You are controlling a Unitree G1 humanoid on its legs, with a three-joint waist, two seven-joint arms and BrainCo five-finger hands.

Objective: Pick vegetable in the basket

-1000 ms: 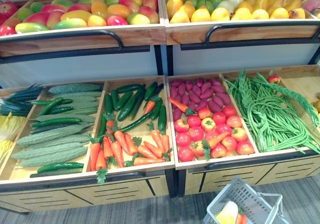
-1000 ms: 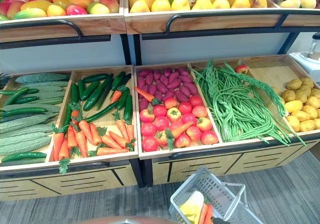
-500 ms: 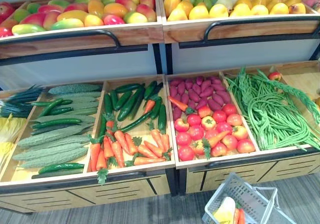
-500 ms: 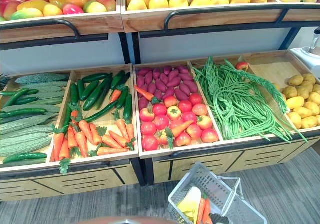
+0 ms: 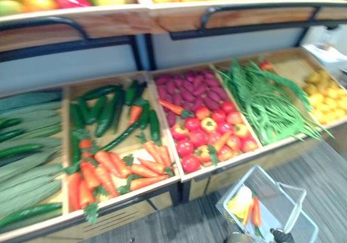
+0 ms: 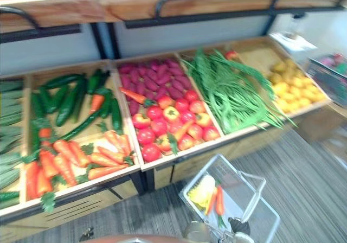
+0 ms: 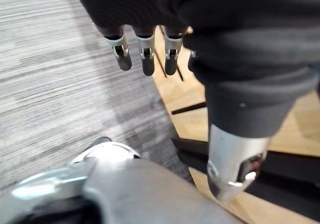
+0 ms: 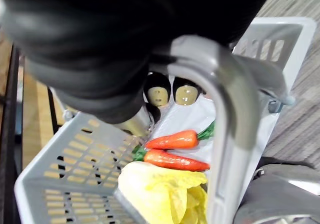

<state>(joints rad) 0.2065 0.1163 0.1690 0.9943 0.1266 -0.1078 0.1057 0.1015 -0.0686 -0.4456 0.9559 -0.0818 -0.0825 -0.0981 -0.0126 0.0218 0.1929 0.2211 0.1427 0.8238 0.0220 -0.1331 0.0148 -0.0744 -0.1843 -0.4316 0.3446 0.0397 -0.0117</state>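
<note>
Right hand (image 8: pixel 156 91): fingers curled round the handle of a grey basket (image 8: pixel 65 159), which holds two carrots (image 8: pixel 172 140) and a yellow leafy vegetable (image 8: pixel 160 194), below the shelf's front edge. Left hand (image 7: pixel 145 44) hangs empty, fingers relaxed. It looks nearer the shelf carrots (image 5: pixel 108 170), which lie pointing roughly toward that edge.

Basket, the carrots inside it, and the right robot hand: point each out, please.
basket (image 8: pixel 65 166): right wrist view, on its perforated grey side wall.
carrots (image 8: pixel 175 160): right wrist view, on the lower carrot's orange body.
right robot hand (image 8: pixel 110 54): right wrist view, on its dark cover.
</note>
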